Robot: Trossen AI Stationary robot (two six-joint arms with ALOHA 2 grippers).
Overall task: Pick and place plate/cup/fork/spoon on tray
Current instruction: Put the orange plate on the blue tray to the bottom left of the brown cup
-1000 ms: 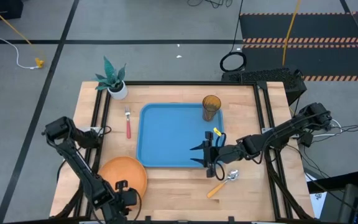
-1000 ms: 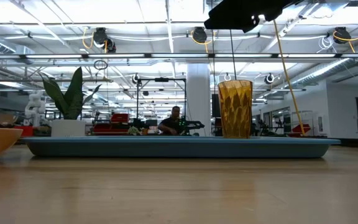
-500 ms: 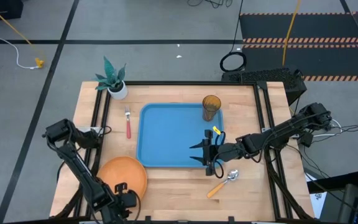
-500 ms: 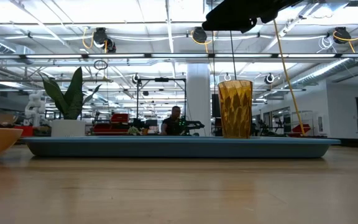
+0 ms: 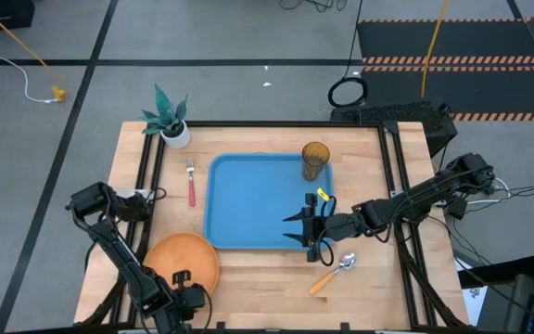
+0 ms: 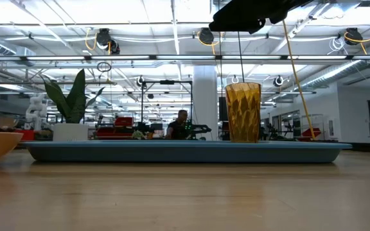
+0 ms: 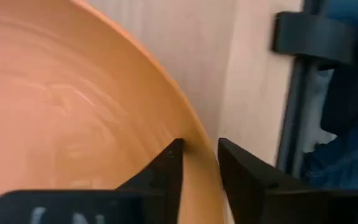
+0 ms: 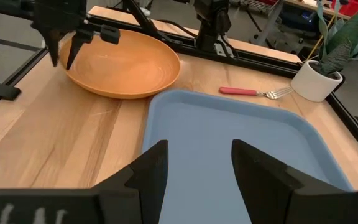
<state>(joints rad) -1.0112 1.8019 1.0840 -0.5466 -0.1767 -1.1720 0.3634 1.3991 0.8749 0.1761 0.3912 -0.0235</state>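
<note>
The orange plate (image 5: 176,260) lies on the table at the near left, off the blue tray's (image 5: 248,199) near left corner. My left gripper (image 5: 185,280) stands over the plate's near rim, closing on it. The amber cup (image 5: 315,160) stands upright in the tray's far right corner. The red-handled fork (image 5: 191,184) lies on the table left of the tray. The orange-handled spoon (image 5: 334,271) lies on the table off the tray's near right corner. My right gripper (image 5: 306,227) hovers open and empty above the tray's near right part. My left gripper has the plate's rim (image 7: 194,127) on its near side, one finger (image 7: 169,165) inside the plate and one (image 7: 241,174) outside. The fingers come from above, pointing down, as the right wrist view (image 8: 64,59) shows. The plate sits on the table.
A white pot with a green plant (image 5: 172,125) stands at the table's far left corner. Dark rails (image 5: 146,186) run along the table's left and right sides. Bare wood lies between the plate and the spoon along the near edge.
My left arm's raised joint has shifted a little toward the table's near edge, while its gripper has stayed at the plate's rim. The plate, cup, fork and spoon have not moved.
</note>
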